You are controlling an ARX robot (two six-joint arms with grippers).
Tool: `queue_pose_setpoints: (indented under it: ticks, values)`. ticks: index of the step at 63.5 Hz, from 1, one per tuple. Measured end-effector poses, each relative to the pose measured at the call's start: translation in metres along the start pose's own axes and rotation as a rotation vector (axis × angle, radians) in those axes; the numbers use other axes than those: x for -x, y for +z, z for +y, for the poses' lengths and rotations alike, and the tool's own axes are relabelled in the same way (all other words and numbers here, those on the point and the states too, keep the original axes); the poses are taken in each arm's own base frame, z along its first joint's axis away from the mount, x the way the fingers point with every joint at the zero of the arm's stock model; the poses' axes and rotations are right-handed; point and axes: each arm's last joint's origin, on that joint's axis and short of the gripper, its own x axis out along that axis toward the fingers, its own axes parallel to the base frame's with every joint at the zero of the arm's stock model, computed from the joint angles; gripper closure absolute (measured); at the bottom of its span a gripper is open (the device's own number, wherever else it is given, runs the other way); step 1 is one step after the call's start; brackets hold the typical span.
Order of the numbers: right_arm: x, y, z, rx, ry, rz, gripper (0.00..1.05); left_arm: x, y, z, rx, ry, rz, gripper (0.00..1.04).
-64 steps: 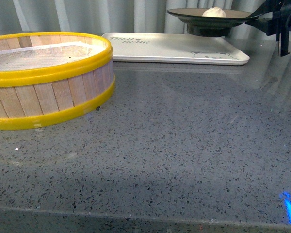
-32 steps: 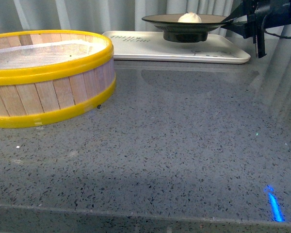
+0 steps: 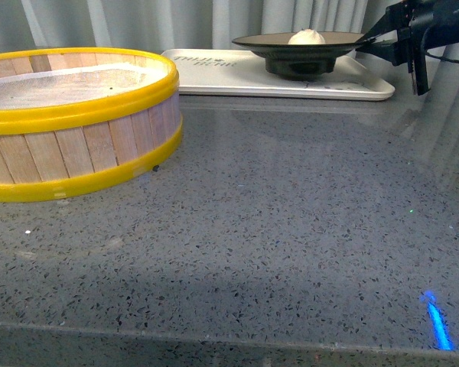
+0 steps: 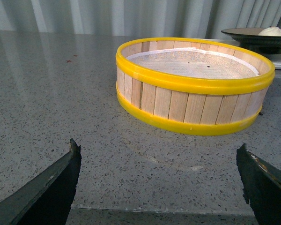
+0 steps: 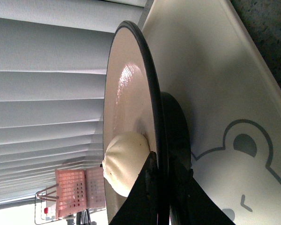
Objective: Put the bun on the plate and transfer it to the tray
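Grey speckled countertop carrying all items. On its left, a round wooden steamer basket with yellow bands, lined with white cloth; also seen from the left wrist view. At the far edge, the white rectangular tray, with dark lettering near its left end and a bear face printed on its surface in the right wrist view. Over the right half of the tray, the dark plate with black rim and foot; whether the foot touches the tray cannot be told. On the plate, near its middle, the white bun, also seen in the right wrist view.

Right gripper: jaws clamped on the plate's right rim, one finger above and one below. Left gripper: jaws spread wide apart, holding nothing, low over the countertop in front of the basket.
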Motion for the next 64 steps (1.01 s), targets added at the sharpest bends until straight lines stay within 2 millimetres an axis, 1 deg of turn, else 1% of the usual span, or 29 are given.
queue_pose_setpoints:
  ticks: [4,12,24,25,27,32,33,35,38,42,51,58,59,61,64]
  values:
    - [-0.001,-0.002,0.0,0.001,-0.002,0.002,1.02,0.0,0.0,0.0,0.0,0.0,0.0,0.07]
    - [-0.004,-0.006,-0.007,-0.005,-0.014,0.007,1.02,0.0,0.0,0.0,0.0,0.0,0.0,0.07]
    - [-0.001,-0.012,-0.01,-0.012,-0.023,0.006,1.02,0.0,0.0,0.0,0.0,0.0,0.0,0.07]
    - [-0.001,-0.012,-0.01,-0.011,-0.023,0.006,1.0,0.0,0.0,0.0,0.0,0.0,0.0,0.07]
    - [-0.001,-0.013,-0.009,-0.012,-0.021,0.006,0.92,0.0,0.0,0.0,0.0,0.0,0.0,0.07]
    - [-0.001,-0.014,-0.01,-0.012,-0.022,0.005,0.81,0.0,0.0,0.0,0.0,0.0,0.0,0.07]
    - [-0.001,-0.014,-0.01,-0.012,-0.021,0.004,0.77,0.0,0.0,0.0,0.0,0.0,0.0,0.07]
    - [-0.002,-0.014,-0.01,-0.013,-0.021,0.005,0.74,0.0,0.0,0.0,0.0,0.0,0.0,0.07]
    - [-0.002,-0.015,-0.01,-0.013,-0.018,0.004,0.65,0.0,0.0,0.0,0.0,0.0,0.0,0.07]
    - [-0.002,-0.015,-0.01,-0.013,-0.018,0.002,0.56,0.0,0.0,0.0,0.0,0.0,0.0,0.07]
    - [0.0,-0.015,-0.007,-0.017,-0.016,0.001,0.24,0.0,0.0,0.0,0.0,0.0,0.0,0.07]
    - [0.003,-0.015,-0.001,-0.01,-0.01,-0.009,0.07,0.0,0.0,0.0,0.0,0.0,0.0,0.07]
    - [0.004,-0.015,0.0,-0.009,-0.008,-0.01,0.06,0.0,0.0,0.0,0.0,0.0,0.0,0.07]
    - [0.005,-0.015,0.002,-0.007,-0.006,-0.014,0.09,0.0,0.0,0.0,0.0,0.0,0.0,0.07]
    - [0.008,-0.016,0.003,-0.006,-0.006,-0.017,0.09,0.0,0.0,0.0,0.0,0.0,0.0,0.07]
